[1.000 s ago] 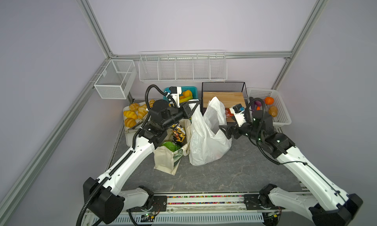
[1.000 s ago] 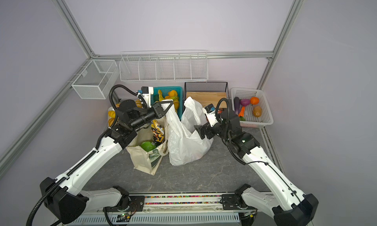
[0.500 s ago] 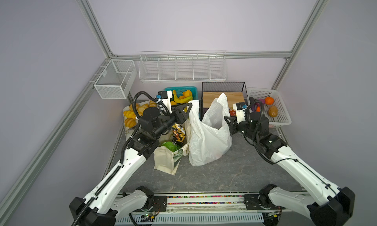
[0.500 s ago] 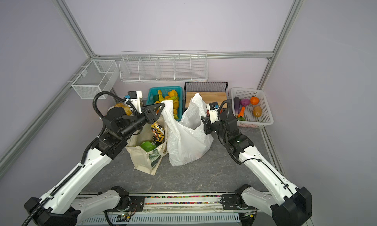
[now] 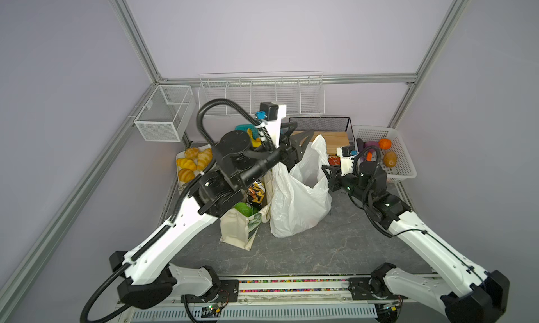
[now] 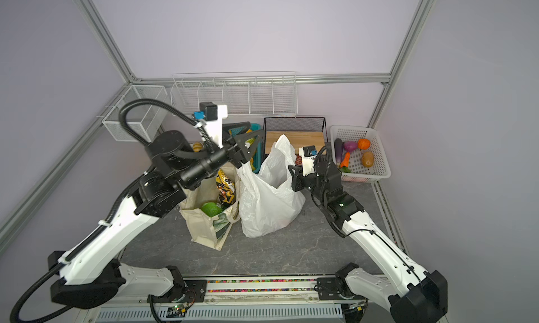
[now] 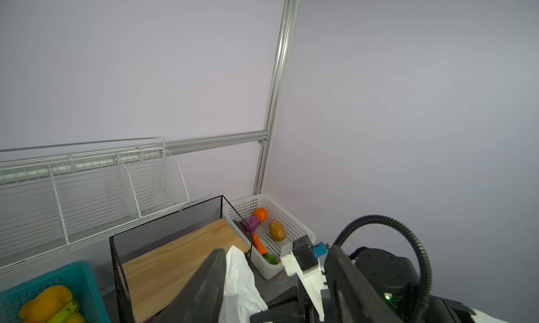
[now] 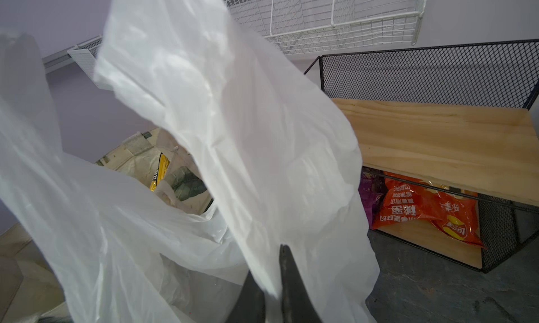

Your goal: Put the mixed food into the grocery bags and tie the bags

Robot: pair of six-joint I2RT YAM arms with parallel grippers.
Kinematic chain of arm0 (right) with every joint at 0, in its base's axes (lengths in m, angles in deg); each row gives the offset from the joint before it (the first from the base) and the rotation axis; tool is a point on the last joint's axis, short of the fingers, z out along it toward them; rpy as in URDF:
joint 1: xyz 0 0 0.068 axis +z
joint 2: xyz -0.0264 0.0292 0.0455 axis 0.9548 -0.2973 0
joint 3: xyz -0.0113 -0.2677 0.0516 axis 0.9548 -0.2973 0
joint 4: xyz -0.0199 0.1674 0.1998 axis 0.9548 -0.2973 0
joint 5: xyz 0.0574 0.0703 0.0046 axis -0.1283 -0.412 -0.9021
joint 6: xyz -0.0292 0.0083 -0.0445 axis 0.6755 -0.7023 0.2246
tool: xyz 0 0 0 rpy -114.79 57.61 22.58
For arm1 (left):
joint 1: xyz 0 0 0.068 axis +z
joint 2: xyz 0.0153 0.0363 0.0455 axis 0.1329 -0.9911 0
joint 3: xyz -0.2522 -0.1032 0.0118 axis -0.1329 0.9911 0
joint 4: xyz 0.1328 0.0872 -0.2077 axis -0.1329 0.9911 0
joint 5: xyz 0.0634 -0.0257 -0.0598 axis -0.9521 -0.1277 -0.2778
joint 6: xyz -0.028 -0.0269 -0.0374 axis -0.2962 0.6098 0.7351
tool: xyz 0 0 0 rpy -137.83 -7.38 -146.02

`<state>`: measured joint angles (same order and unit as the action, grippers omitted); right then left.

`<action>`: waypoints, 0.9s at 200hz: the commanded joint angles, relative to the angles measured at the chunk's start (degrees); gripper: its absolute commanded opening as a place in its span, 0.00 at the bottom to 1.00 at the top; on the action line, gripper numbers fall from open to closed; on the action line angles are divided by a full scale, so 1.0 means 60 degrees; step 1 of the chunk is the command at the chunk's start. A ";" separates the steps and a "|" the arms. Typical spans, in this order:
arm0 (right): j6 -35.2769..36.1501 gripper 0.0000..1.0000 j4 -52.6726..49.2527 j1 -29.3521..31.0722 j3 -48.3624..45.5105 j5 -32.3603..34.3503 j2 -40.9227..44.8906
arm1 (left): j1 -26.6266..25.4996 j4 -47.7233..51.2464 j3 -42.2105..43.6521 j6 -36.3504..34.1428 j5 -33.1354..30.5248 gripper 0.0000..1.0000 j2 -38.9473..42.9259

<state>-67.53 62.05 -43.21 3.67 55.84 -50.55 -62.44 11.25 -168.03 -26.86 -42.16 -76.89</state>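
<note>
Step in hand, as judged: closing the plastic carrier bag (image 5: 294, 202) by its handles. The bag is stood upright on the grey table (image 5: 335, 248), touching the canvas tote (image 5: 233, 228), in which the black-and-yellow zigzag snack bag (image 5: 255, 193) and the round green object are lodged. What lies inside the plastic bag cannot be seen.

The right gripper (image 8: 268, 261) is clamped on the thin film at the bag's rim, below an upright loop handle (image 5: 319, 145); in the right wrist view the film is seen pinched between the two dark fingers (image 8: 294, 292). The left gripper (image 5: 303, 145) is held above the bag mouth with its jaws spread fairly wide and nothing held. In the left wrist view a peak of white film is seen between its fingers (image 7: 204, 289), lying against one and well apart from the opposite one.

Recommended procedure:
1. The left gripper is to be shifted so that the film sits midway between the fingers before the jaws are closed.
2. The handle is to be taken low, so that enough free length is left for a knot.
3. Tension is to be applied gently; thin film is likely to tear or slip, and a hard upward pull could topple the bag.
4. The neighbouring tote fabric is not to be caught in the grasp
</note>
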 commanded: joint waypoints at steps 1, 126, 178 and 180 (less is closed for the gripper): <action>-0.0324 0.11 0.0480 -0.0011 -0.0269 0.0067 0.0251 | -0.0027 0.2003 -0.1144 -0.0171 -0.0220 0.56 -0.1430; -0.0114 0.08 0.0385 -0.0022 -0.0238 0.0262 0.0190 | 0.0366 0.2772 -0.1575 -0.0238 -0.0613 0.57 -0.3201; -0.0139 0.08 0.0445 -0.0009 -0.0091 0.0108 0.0006 | 0.0459 0.2130 -0.0821 -0.0135 0.0213 0.47 -0.2799; -0.0134 0.08 0.0457 -0.0016 -0.0088 0.0093 -0.0005 | 0.0451 0.2106 -0.0820 -0.0142 0.0252 0.46 -0.2805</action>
<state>-68.65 63.25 -43.21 2.73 56.84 -50.55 -59.76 26.51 -173.39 -27.73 -44.17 -95.45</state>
